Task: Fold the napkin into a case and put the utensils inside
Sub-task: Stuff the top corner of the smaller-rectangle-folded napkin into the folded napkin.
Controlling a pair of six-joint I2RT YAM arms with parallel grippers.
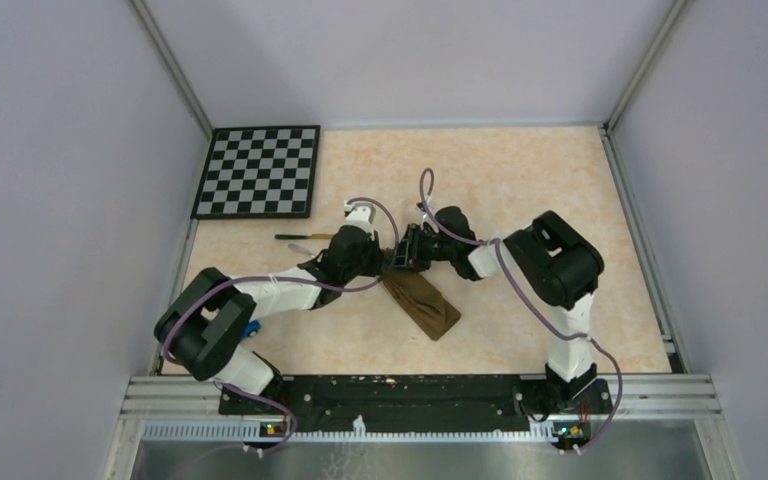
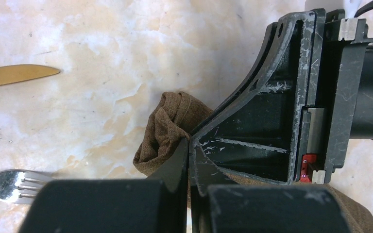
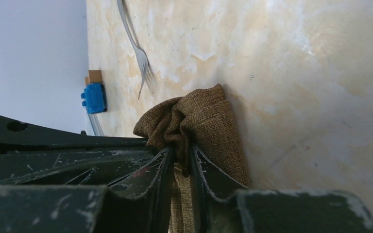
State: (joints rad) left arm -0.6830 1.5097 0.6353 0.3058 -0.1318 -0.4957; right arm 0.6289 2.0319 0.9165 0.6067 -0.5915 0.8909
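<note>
The napkin lies folded as a long narrow dark brown case (image 1: 422, 305) in the middle of the table. Both grippers meet at its far, bunched end. My left gripper (image 1: 388, 261) (image 2: 189, 145) is shut, with a fold of the case (image 2: 167, 126) pinched at its tips. My right gripper (image 1: 399, 257) (image 3: 179, 153) has its fingers slightly parted, and the gathered cloth (image 3: 209, 121) sits in the gap. The gold-bladed knife (image 1: 305, 237) (image 2: 14, 75) and the silver fork (image 2: 9, 184) (image 3: 138, 53) lie on the table to the left of the case.
A black-and-white checkerboard (image 1: 258, 170) lies at the back left. A small blue toy car (image 1: 250, 328) (image 3: 93, 97) sits near the left arm's base. Grey walls close in the table on three sides.
</note>
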